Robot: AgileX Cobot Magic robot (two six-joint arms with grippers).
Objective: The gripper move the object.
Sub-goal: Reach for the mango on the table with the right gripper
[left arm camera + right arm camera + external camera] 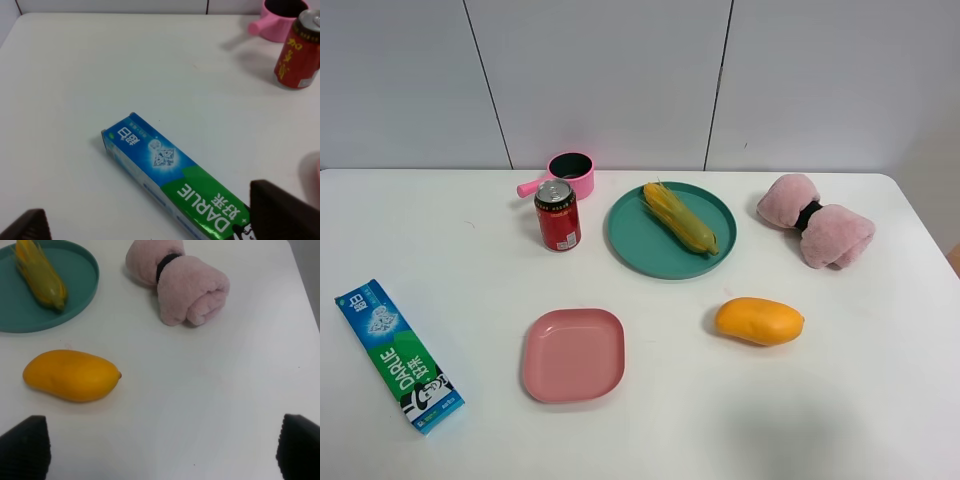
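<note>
Orange mango point(71, 375) lies free on the counter point(215, 390), off-centre from the right tool point(161, 447), whose jaws are spread wide and empty. With that smooth oval skin, an off-axis pinch could roll it away.

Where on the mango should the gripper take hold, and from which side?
Probably its thick middle, jaws across the short width, coming straight down: the mango lies flat, long axis left-right in the high view, with bare table on both long sides. The right gripper is open.
</note>
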